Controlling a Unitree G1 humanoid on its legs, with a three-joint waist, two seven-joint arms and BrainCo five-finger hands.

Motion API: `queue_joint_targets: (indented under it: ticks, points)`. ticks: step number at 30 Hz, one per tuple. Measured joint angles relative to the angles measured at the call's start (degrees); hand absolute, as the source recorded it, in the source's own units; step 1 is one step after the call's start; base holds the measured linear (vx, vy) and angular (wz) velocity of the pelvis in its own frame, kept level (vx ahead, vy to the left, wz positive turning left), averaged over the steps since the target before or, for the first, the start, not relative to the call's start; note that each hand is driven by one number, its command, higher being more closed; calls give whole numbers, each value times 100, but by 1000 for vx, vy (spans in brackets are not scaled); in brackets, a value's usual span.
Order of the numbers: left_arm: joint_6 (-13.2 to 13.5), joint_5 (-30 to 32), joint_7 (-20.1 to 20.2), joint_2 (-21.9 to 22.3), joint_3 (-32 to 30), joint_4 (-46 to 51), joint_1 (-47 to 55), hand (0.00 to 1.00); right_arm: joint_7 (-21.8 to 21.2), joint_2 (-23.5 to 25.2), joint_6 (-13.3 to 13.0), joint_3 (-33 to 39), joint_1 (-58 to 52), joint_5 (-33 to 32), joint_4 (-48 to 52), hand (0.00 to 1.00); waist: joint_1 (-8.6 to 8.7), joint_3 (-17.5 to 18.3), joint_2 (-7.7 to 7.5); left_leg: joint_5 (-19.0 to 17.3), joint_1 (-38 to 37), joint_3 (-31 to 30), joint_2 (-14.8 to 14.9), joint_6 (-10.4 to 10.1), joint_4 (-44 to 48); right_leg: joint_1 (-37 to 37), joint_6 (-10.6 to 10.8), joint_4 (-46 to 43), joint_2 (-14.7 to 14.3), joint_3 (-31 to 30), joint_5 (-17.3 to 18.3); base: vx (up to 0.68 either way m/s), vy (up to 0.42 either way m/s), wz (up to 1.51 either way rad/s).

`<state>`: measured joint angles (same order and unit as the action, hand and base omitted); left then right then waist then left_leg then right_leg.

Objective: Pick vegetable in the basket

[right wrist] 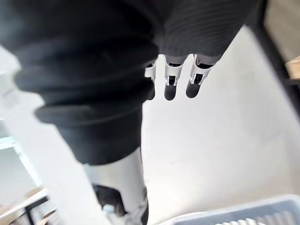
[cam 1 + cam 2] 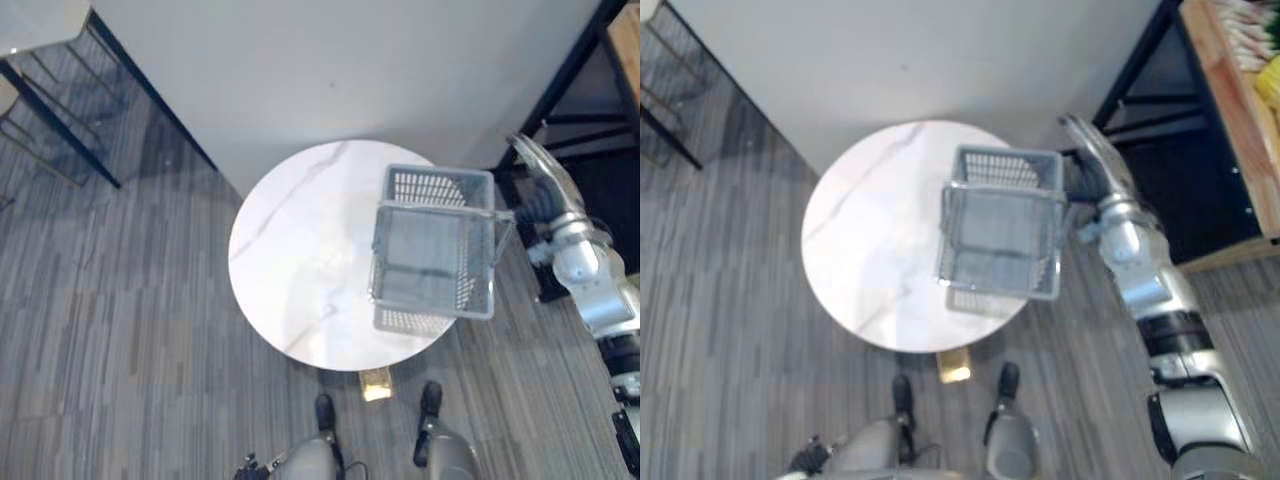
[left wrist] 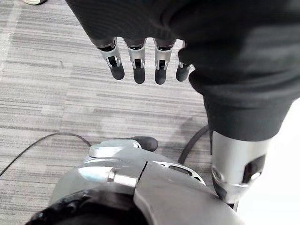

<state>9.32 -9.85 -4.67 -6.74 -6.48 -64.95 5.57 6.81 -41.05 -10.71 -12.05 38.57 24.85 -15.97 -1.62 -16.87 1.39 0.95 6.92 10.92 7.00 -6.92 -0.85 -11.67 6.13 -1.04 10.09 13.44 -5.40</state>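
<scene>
A grey wire basket (image 2: pixel 436 172) stands empty on the right part of a round white marble table (image 2: pixel 290 250). My right hand (image 2: pixel 1087 140) is raised just past the basket's far right corner, apart from it; in the right wrist view its fingers (image 1: pixel 169 86) are straight, so it is open, with the basket's rim (image 1: pixel 243 213) below. On a wooden shelf (image 2: pixel 1225 110) to the far right lie vegetables: something yellow (image 2: pixel 1270 85) and pale stalks (image 2: pixel 1240 20). My left hand (image 3: pixel 136 56) hangs open over the carpet, holding nothing.
A white wall (image 2: pixel 330 70) stands close behind the table. The shelf's dark frame (image 2: pixel 1140 70) is right of the basket. A thin-legged stool (image 2: pixel 40 120) stands at the far left. Grey carpet (image 2: pixel 120 330) surrounds the table.
</scene>
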Motion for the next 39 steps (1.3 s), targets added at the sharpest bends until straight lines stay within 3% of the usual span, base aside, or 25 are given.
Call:
queue_joint_targets:
  ticks: [5, 15, 24, 39]
  points:
    - [1, 3, -25, -16, -9, 13, -100, 0, -102, -101, -56, -665, 1037, 4, 5, 0, -184, -169, -53, 28, 102, -106, -27, 40, 0, -5, 19, 93, 9, 12, -49, -13, 5, 9]
    - [7, -1, -125, -46, -7, 39, -194, 0, -241, -189, -9, -1270, 1633, -1, -72, 0, -217, -398, -124, 40, 166, -220, -25, 56, 6, -14, 23, 107, -4, 54, -51, 1, -2, 3]
    - [6, 2, -173, -91, -7, 124, -203, 0, -288, -205, -16, -1270, 1534, -7, -70, 0, -174, -451, -220, 40, 159, -200, -16, 55, 12, -25, 8, 115, -20, -7, -62, 0, 0, -1]
    - [7, 220, -171, -153, 66, 125, -208, 0, -713, -368, -168, -1211, 100, -21, 316, 0, -142, -463, -244, 39, 77, -56, 34, 54, 4, -32, -6, 200, -104, -272, -151, -6, -2, -7]
